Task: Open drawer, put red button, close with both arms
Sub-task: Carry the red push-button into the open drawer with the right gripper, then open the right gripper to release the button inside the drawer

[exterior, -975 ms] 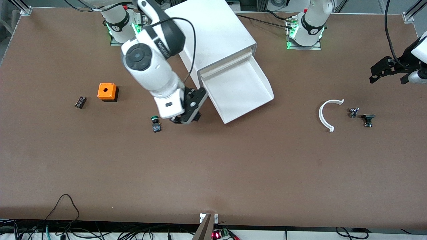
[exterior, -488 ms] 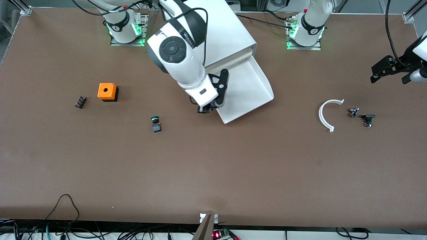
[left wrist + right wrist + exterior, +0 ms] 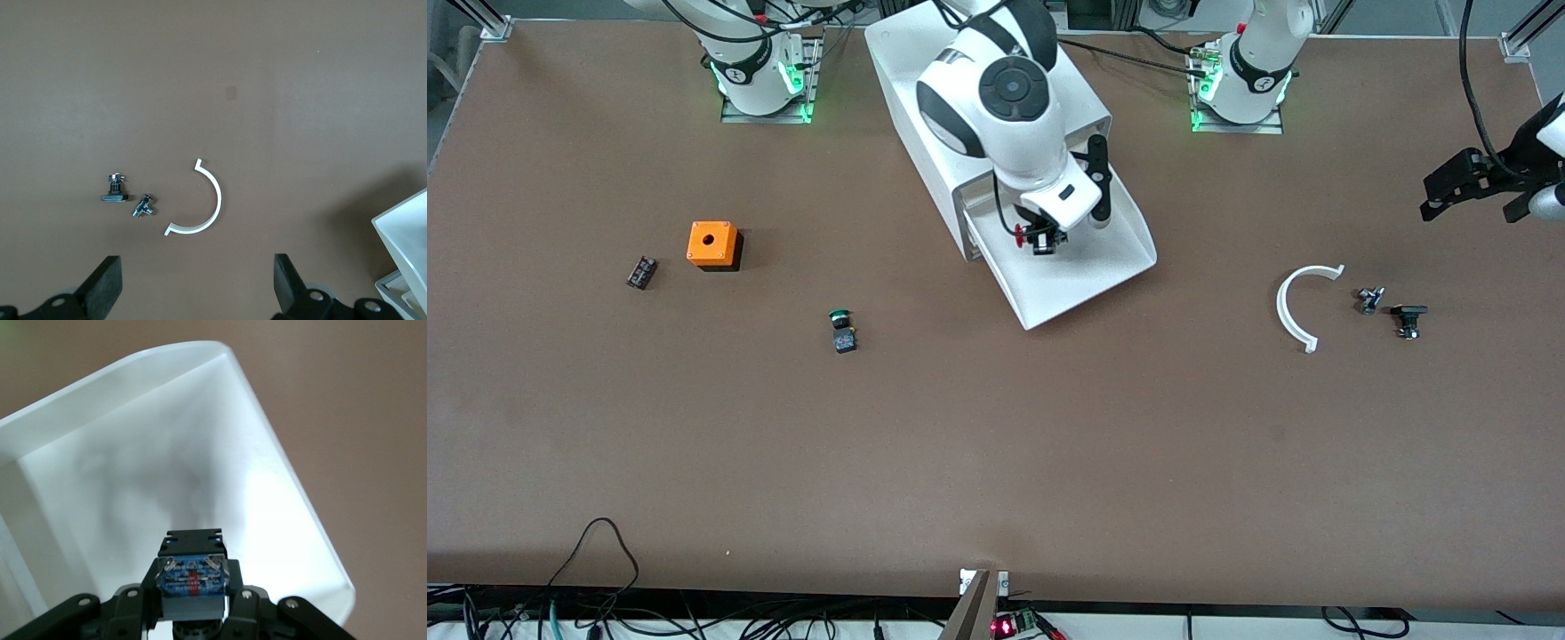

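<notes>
**Red button held over the open drawer, left arm parked aside**

Front view: in the upper middle of the frame the cabinet [image 3: 996, 98] stands on the brown surface [image 3: 996, 444] with the drawer [image 3: 1085, 276] pulled out toward the camera, so its white floor is open from above. The right arm, coming from its base at upper left, reaches across the cabinet, and the right gripper [image 3: 1040, 238] hangs over the drawer's inner half, pinching the red button [image 3: 1021, 234]; the red cap pokes out sideways from the dark body. Holding it there looks like the moment just ahead of a release into the tray. At the right edge of the frame the left gripper [image 3: 1463, 185] waits over bare surface, clear of the drawer. The green button [image 3: 841, 331] lies left of centre, untouched, with an orange box [image 3: 712, 244] at the left. A white curved piece [image 3: 1303, 307] lies at centre right.

Left wrist view: the left gripper's fingers [image 3: 107, 287] stand spread wide at the bottom of the frame with nothing between them. The curved piece sits mid-frame, and a drawer corner shows at lower right.

Right wrist view: the right gripper's fingers are pressed onto the button's blue-black body at bottom centre. The drawer's white floor fills the frame around it, its rim arcing across the top, so a drop here would likely land inside.
</notes>
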You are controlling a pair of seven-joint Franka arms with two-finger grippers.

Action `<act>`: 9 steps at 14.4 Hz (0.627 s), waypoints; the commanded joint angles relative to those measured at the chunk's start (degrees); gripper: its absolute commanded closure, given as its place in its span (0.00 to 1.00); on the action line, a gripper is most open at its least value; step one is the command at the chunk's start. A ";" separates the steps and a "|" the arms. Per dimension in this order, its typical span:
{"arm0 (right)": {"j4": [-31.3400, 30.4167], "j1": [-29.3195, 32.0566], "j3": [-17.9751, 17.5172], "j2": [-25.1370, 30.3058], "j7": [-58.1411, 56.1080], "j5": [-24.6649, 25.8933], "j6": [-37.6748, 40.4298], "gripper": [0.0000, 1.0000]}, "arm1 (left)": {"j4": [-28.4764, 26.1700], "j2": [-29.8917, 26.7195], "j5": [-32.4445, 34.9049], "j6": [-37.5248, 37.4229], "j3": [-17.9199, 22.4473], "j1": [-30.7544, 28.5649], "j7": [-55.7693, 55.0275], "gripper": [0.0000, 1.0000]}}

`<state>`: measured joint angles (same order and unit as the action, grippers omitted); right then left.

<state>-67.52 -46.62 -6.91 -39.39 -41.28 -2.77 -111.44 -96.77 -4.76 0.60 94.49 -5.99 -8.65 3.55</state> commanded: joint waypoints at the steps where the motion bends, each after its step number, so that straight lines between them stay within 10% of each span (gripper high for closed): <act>1: 2.74 -0.84 0.76 -2.09 -5.28 0.93 3.06 0.67 | 1.93 0.89 0.98 -1.42 0.71 0.65 -0.30 0.00; 9: 2.48 -4.00 0.93 -4.03 -7.85 2.86 4.56 0.67 | 2.02 1.06 0.98 -1.42 0.71 0.74 -0.38 0.00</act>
<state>-67.39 -49.61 -6.68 -41.67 -47.84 -0.65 -107.85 -96.76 -4.72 0.60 94.48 -5.76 -8.64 3.55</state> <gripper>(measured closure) 0.595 0.000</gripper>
